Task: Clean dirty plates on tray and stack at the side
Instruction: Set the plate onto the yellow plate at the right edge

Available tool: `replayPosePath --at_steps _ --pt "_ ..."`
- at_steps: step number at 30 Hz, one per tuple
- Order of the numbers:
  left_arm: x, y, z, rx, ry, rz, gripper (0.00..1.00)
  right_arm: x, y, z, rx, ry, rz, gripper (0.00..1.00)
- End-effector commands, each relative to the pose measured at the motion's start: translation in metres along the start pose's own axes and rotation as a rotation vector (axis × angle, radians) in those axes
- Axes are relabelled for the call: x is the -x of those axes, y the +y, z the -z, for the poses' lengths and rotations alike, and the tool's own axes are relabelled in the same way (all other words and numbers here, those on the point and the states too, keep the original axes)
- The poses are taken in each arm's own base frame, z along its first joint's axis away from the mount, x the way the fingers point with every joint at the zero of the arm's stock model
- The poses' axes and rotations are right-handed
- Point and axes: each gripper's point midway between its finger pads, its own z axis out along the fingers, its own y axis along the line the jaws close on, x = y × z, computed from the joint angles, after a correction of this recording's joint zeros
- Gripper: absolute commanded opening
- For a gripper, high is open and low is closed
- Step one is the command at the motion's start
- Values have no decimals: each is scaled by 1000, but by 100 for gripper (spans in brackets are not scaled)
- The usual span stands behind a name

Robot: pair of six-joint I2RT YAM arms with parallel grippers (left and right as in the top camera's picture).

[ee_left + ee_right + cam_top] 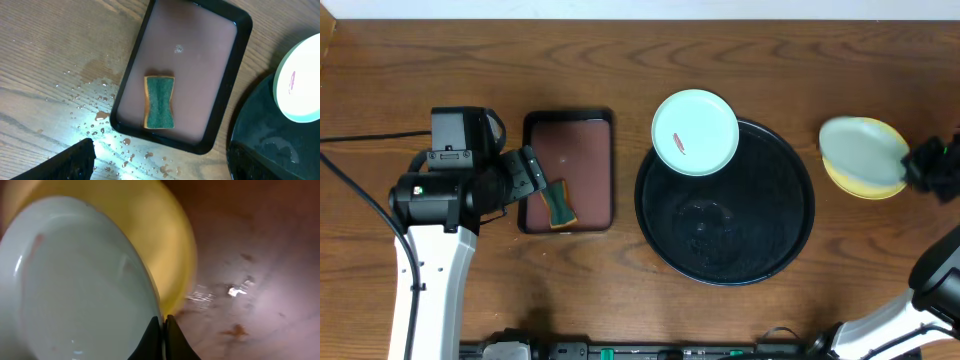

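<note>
2 of 3 done: yellow plate [868, 185] by table's [620, 290] right edge, mint plate [860, 148] over it, rim pinched in right tool [163, 330]. Third plate [695, 132], smear unwiped, on black tray's [790, 240] far-left rim. Left tool [538, 180] wide open, empty, above sponge [159, 101].

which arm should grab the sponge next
Left: the left gripper, open, hovers beside the sponge in the reddish-brown tray. The right gripper is far off, shut on a mint-green plate over the yellow plate.
</note>
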Motion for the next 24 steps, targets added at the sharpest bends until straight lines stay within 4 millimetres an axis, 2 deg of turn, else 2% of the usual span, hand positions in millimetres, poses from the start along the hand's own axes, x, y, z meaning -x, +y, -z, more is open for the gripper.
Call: replayPosePath --at_steps 1,3,4,5,8,10,11,14,15,17,18,19,20,21,22,23,24 --pt "4 -2 5 -14 -14 1 85 4 -16 -6 -5 -25 -27 1" --pt "4 -2 5 -14 -14 1 85 8 -11 -4 24 -41 -10 10" --pt "4 -2 5 -14 -14 1 85 8 -5 -1 52 -48 21 24" --pt "4 -2 5 -14 -14 1 85 8 -4 0 52 -53 28 30" --pt "4 -2 5 -14 -14 1 85 9 10 7 107 -71 53 32" --pt "4 -2 5 -14 -14 1 85 8 35 17 207 -89 120 33" --pt "4 -2 5 -14 -14 1 85 4 59 31 297 -111 184 39" --pt "4 -2 5 -14 -14 1 85 -6 93 61 383 -178 293 46" --pt "4 -2 5 -14 -14 1 85 -21 118 79 445 -202 391 49" --pt "4 -2 5 -14 -14 1 85 -59 158 98 528 -205 571 48" --pt "4 -2 5 -14 -14 1 85 -72 170 101 539 -201 628 48" --pt "4 -2 5 -14 -14 1 85 -97 187 100 538 -184 712 48" --pt "4 -2 5 -14 -14 1 85 -110 195 97 528 -172 748 47" --pt "4 -2 5 -14 -14 1 85 -136 209 86 486 -153 823 46" --pt "4 -2 5 -14 -14 1 85 -148 214 78 450 -151 860 46" --pt "4 -2 5 -14 -14 1 85 -166 221 59 343 -165 905 46" --pt "4 -2 5 -14 -14 1 85 -171 224 48 285 -180 918 48"
